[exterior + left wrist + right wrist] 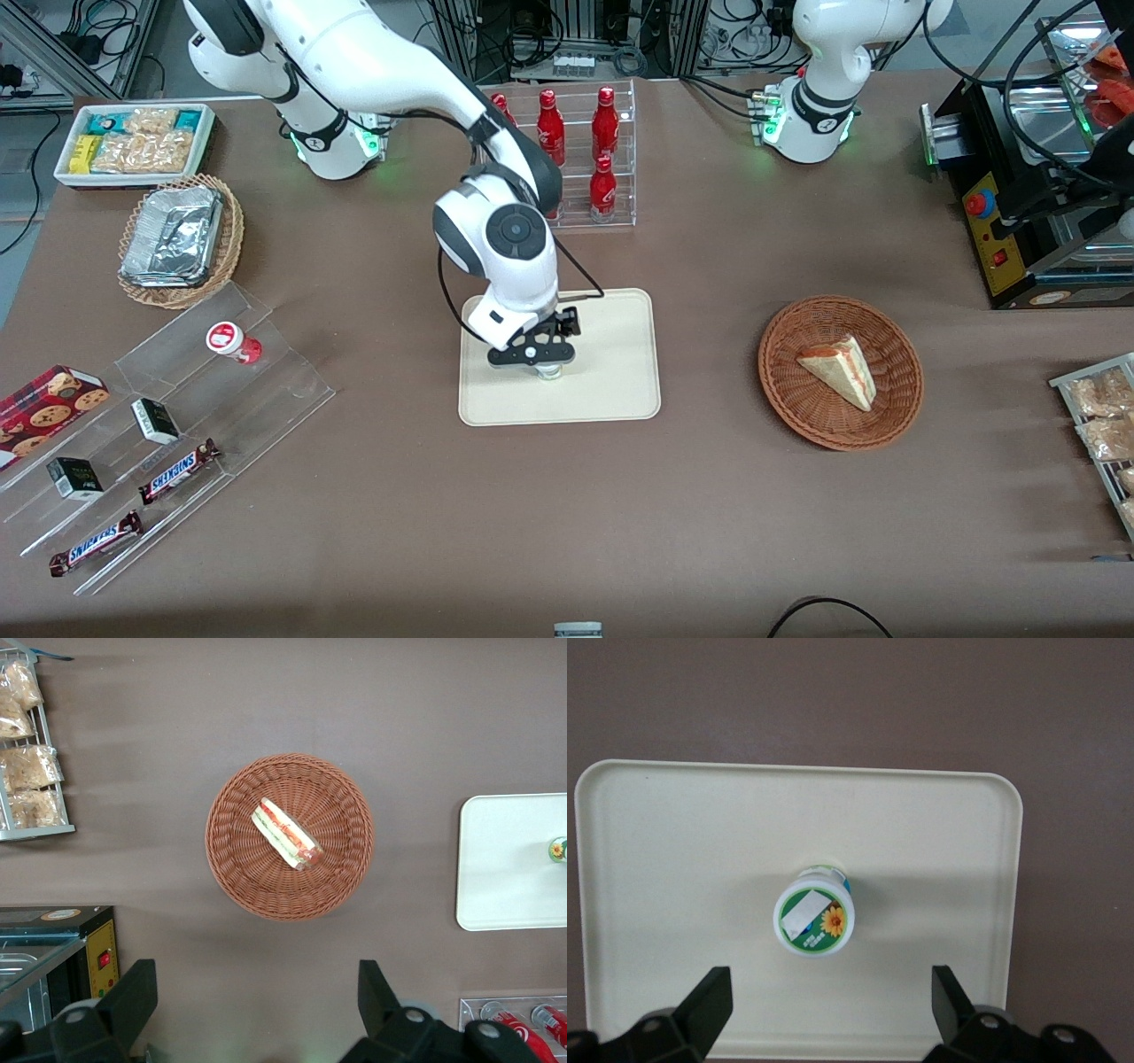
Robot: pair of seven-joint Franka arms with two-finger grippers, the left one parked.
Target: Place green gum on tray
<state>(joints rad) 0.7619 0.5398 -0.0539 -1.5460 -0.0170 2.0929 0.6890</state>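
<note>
Pincer (824, 1010) spread above green gum (814, 921) on tray (673, 842)

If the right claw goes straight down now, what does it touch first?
Probably the green gum: it stands upright on the tray directly under the open claw, between its fingers. Depth is unclear.

Matt brown cloth seen on the table (620, 496), smooth cream tray (673, 842), probably plastic, glossy lid on the green gum (814, 921), black matt-finished gripper (828, 1010) poised above

Bare tray (673, 842) surrounds green gum (814, 921) beneath the spread gripper (824, 1010).
</note>
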